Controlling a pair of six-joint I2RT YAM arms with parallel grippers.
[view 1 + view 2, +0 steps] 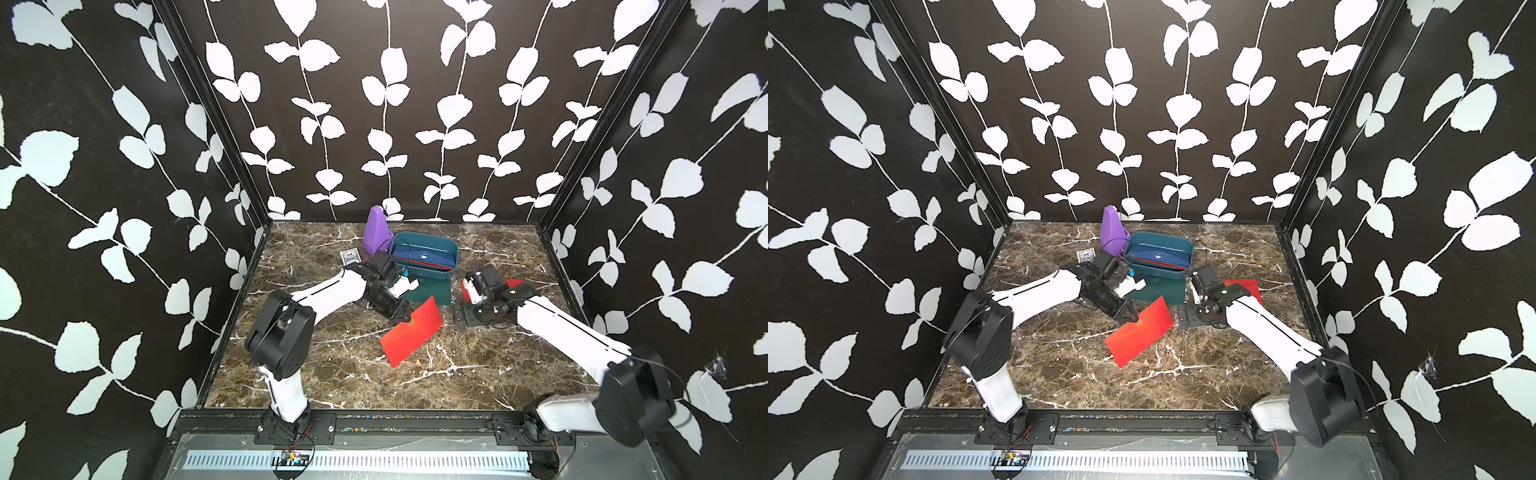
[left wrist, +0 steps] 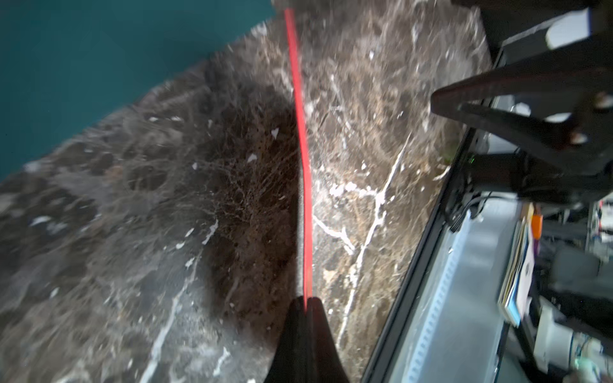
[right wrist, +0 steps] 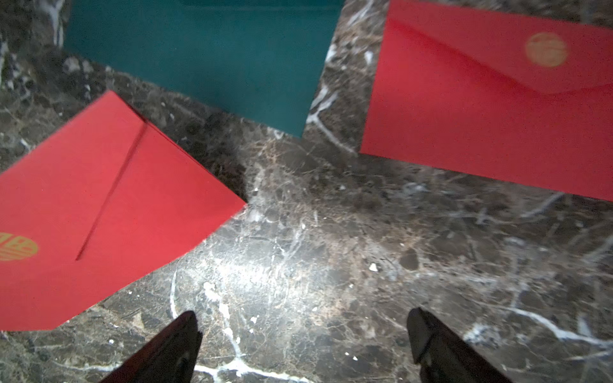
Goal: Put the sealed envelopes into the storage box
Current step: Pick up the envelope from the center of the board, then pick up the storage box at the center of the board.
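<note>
Elbow [image 1: 278, 332] bent, left fingers [image 2: 298, 311] pinching red envelope [image 1: 411, 332].

Teal plastic tub [image 1: 455, 255] holds navy paper envelope [image 1: 415, 250]. Dark green envelope [image 1: 432, 291] lies flat just in front. Red paper envelope [image 1: 411, 332] is raised and tilted; second red envelope [image 3: 491, 109] lies flat on the bench.

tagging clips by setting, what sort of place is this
Probably a staged robot test booth: leaf-print backdrop panels box in a marble-look tabletop; a left arm and a right arm are bolted to a front rail.

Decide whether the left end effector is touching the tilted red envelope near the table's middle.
Touching. The left wrist view shows the left end effector shut on the red envelope, gripping its thin edge.
</note>
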